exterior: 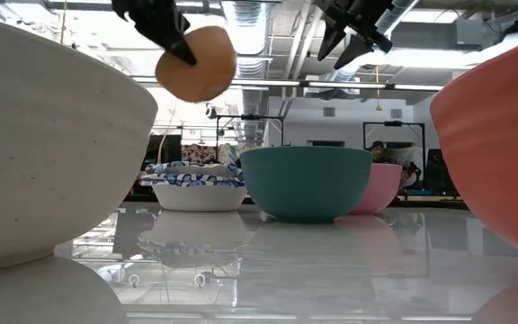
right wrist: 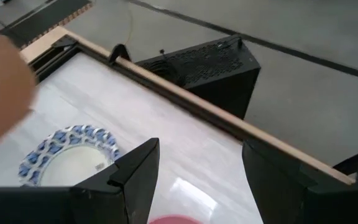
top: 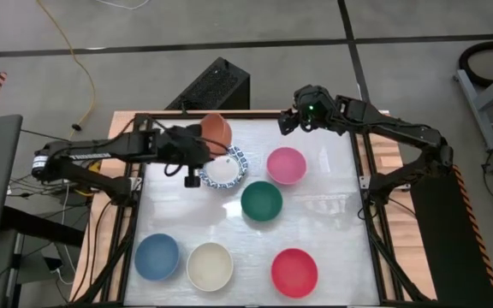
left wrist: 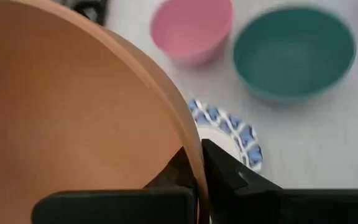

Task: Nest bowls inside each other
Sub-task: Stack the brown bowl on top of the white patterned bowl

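Left gripper [top: 197,147] pinches orange bowl [top: 216,129] by its rim, lifted off table, tilted, just beside blue-rimmed white bowl [top: 226,168], prob. to drop it in. Left arm reaches in from table's left side. Right gripper [top: 291,122] hangs over back edge, fingers spread, empty, waiting near pink bowl [top: 286,165].

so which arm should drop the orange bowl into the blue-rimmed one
Left. Its hand is already shut on the orange bowl, raised beside the blue-rimmed bowl. The right hand hangs open and empty near the table's far edge.
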